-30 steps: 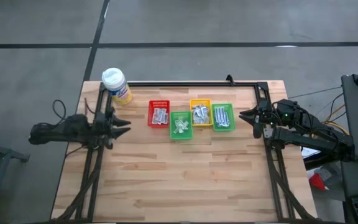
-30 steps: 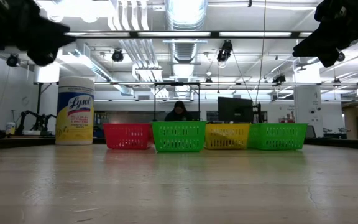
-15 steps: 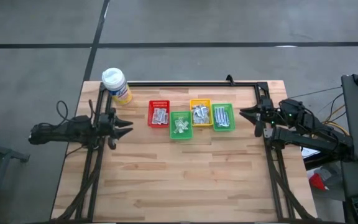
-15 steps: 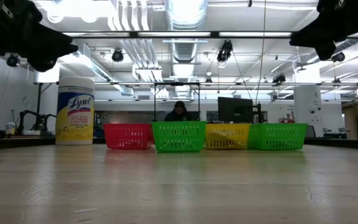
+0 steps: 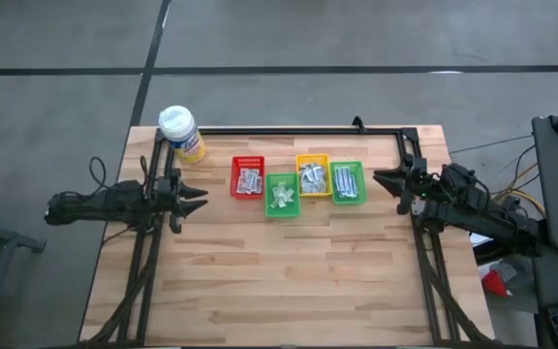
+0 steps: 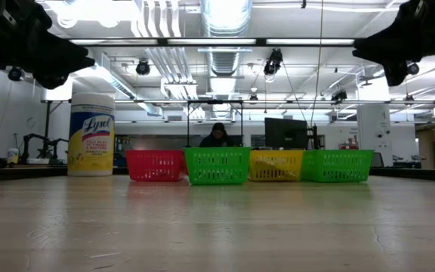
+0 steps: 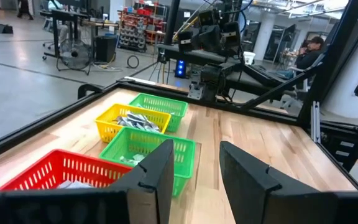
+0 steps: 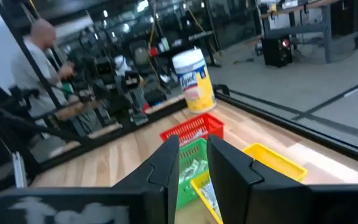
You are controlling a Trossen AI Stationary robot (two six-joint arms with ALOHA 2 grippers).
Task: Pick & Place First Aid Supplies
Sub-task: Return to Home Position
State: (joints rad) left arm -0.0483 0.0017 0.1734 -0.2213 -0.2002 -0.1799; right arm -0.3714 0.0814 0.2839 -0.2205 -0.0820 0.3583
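Observation:
The first aid supplies are small pale packets lying inside four small bins in a row on the table: a red bin [image 5: 248, 177], a green bin [image 5: 281, 195], a yellow bin [image 5: 313, 175] and a second green bin [image 5: 347, 182]. Silvery packets [image 7: 135, 121] show in the yellow bin in the left wrist view. My left gripper [image 5: 200, 197] hovers open above the table, left of the red bin, pointing at the row. My right gripper [image 5: 378, 178] hovers open, with a narrow gap, right of the second green bin, pointing back at the row.
A yellow wipes bottle with a white cap [image 5: 180, 131] stands at the table's far left corner. A black frame rail [image 5: 289, 130] runs along the far edge. Bare wooden tabletop [image 5: 289, 281] lies on the near side of the bins. A person sits in the room beyond [image 6: 217, 136].
My left gripper has dipped a little lower over the table. My right arm's wrist has shifted slightly while its fingertips stay near the same spot. The bins and packets have not moved.

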